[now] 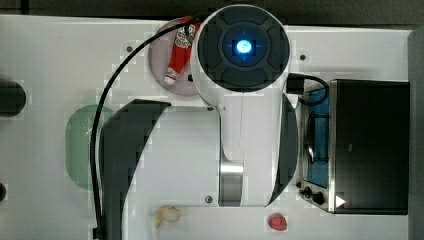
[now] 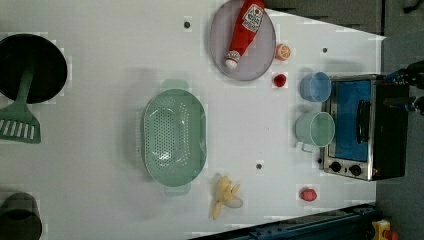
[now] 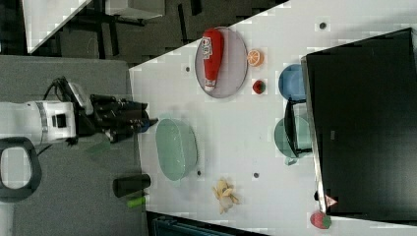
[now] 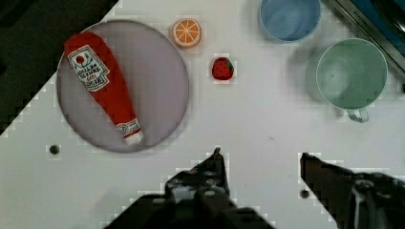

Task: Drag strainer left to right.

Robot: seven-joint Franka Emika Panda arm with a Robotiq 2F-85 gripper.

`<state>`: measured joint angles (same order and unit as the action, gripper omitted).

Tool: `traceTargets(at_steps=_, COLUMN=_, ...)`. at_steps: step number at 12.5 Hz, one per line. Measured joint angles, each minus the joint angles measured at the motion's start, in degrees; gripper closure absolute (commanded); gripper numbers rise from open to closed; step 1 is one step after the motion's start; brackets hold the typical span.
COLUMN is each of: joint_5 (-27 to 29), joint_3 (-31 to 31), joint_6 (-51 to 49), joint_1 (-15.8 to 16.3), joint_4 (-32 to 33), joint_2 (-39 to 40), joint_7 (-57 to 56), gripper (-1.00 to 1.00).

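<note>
- The strainer (image 2: 174,138) lay open side up on the white counter (image 2: 100,75), well in from every edge and apart from everything else, nearest the counter's edge where the peeled banana (image 2: 226,195) lay just beside it.
- It was a pale green plastic oval, its floor pierced with a grid of small holes, a smooth rolled rim and a small tab at each end.
- The pincer (image 4: 260,160) hung clear above the counter with its fingers spread and nothing between them; in the right view it (image 3: 147,120) pointed toward the strainer, not yet touching.
- Judged step: the approach. A good drag would probably mean hooking one finger inside the rim near a tab, staying low and pulling steadily so the light shell slid rather than tipped.
- The plastic looked slick and the counter smooth, so it should glide easily; catching the rim too high could lift one end.
- Farther off, a soft red ketchup bottle (image 2: 243,31) lay across a round grey plate (image 2: 260,55).
- A glossy green mug (image 2: 314,130) and a blue cup (image 2: 315,86) stood beside the metal toaster oven (image 2: 362,127), along the likely path.
</note>
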<state>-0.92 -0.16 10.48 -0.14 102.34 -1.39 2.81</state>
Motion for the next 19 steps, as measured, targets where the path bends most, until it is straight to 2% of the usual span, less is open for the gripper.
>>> traceTargets(at_steps=1, joint_5=-0.24, joint_3=-1.07, joint_6=-4.84, joint_1=0.87, joint_4=3.75, joint_2=-3.73, joint_7=0.54, gripper=-0.58)
traceTargets(at_steps=3, joint_5=-2.33, joint_3=-0.91, joint_6=-9.99, joint_1=0.16, joint_4=9.34, joint_2=-13.27, joint_7=1.34, gripper=-1.00)
traceTargets(at_steps=5, joint_5=-1.29, joint_3=-0.10, joint_6=-9.52, joint_1=-0.23, joint_4=8.62, joint_2=-19.40, joint_7=1.63, gripper=-1.00)
traceTargets(at_steps=8, joint_5=-0.34, joint_3=5.10, joint_6=-8.06, joint_1=-0.31, joint_4=3.97, joint_2=-19.68, joint_7=3.63, gripper=-1.00)
traceTargets(at_steps=11, joint_5=-2.15, joint_3=14.57, joint_6=-4.20, joint_1=-0.22, joint_4=5.37, joint_2=-15.43, joint_7=11.48, gripper=-1.00)
traceTargets(at_steps=14, joint_5=-2.07, joint_3=24.47, joint_6=-0.27, joint_1=1.16, joint_4=5.32, joint_2=-4.45, joint_7=22.03, gripper=-1.00)
traceTargets(at_steps=17, joint_5=-0.97, joint_3=28.40, joint_6=2.62, joint_1=4.01, joint_4=9.40, joint_2=5.70, joint_7=35.18, gripper=-1.00)
traceTargets(at_steps=19, joint_5=-2.59, joint_3=30.52, joint_6=8.78, joint_1=3.96, joint_4=11.30, joint_2=10.00, joint_7=43.80, gripper=-1.00)
